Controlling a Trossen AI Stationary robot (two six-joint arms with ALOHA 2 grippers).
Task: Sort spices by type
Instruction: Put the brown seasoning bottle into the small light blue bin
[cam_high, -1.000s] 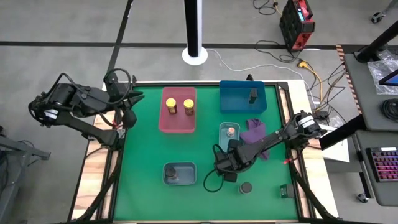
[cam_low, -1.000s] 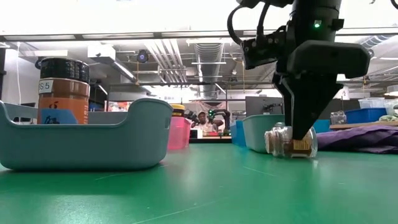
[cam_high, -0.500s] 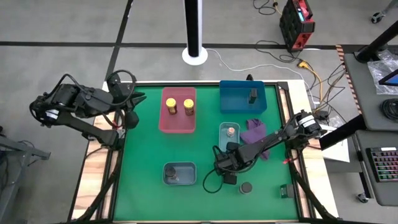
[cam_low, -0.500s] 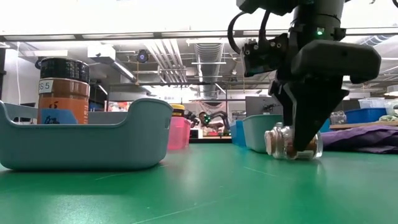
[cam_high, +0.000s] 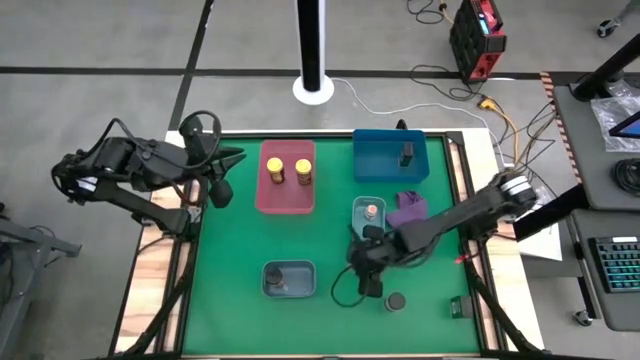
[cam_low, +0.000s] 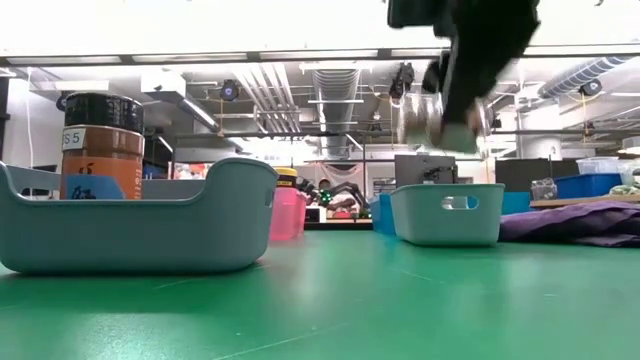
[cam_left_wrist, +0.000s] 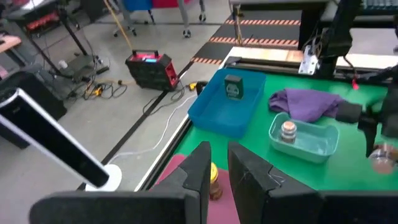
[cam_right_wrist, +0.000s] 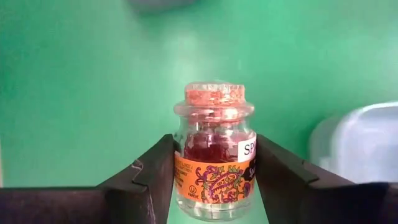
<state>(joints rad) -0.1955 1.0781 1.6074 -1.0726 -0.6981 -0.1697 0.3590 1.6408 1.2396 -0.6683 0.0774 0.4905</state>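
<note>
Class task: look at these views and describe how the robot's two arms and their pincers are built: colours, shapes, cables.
Both arms are dark, jointed segments. The left arm has a black cable looping above its wrist; its left pincer ends in two flat black fingers. The right arm is slim and black; its right pincer has two black angular fingers.

Floor (cam_high: 120, 40) was grey concrete w/ dark seam lines. A white round base (cam_high: 313, 89) carried a black post (cam_high: 310, 35) behind the table. A red-and-black box (cam_high: 477, 37) sat on the floor nr tangled cables (cam_high: 500, 115). A keyboard (cam_high: 617, 266) lay on a side desk (cam_high: 600, 180). Ceiling had ducts (cam_low: 335, 90) & pipes. Orange-striped floor tape (cam_left_wrist: 261, 41) ran thru the room. Light was bright, even overhead.
</note>
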